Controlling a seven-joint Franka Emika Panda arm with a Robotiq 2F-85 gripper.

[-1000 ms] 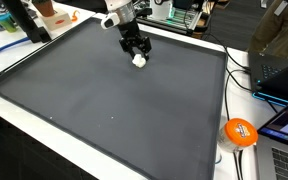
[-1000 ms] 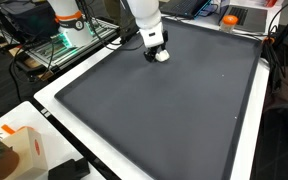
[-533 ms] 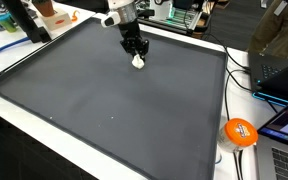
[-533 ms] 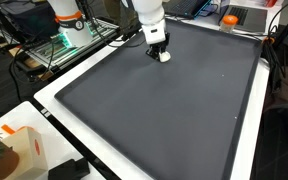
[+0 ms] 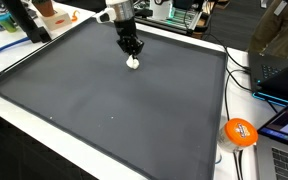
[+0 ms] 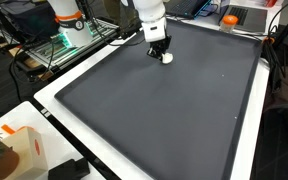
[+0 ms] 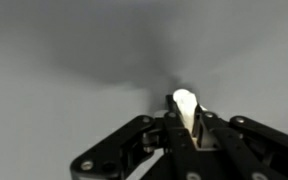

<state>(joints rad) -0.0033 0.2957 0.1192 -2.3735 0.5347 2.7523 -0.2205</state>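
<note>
Wrist view, nearest: the claw [image 7: 186,126] is pinching a small white lump [image 7: 185,102] right of centre, with the jaws drawn in tight against its sides. The lump's rounded end is poking out past the tips. The grip looks to be taking it low, probably because the piece is so small.

In both exterior views the arm is pointing the claw [image 5: 133,50] straight down, upper middle of the frame. The lump [image 5: 134,62] is showing just under the tips, at or just above the dark mat [image 5: 114,115]; I cannot tell whether it is touching. A vertical hold likely suits a small thing on a flat, open surface.

The mat is lying on a white table [image 6: 84,128], seemingly to give a plain, even working area.

Farther out, a clear jar with an orange lid [image 5: 240,132] is sitting off the mat at lower right, well apart from the claw.
</note>
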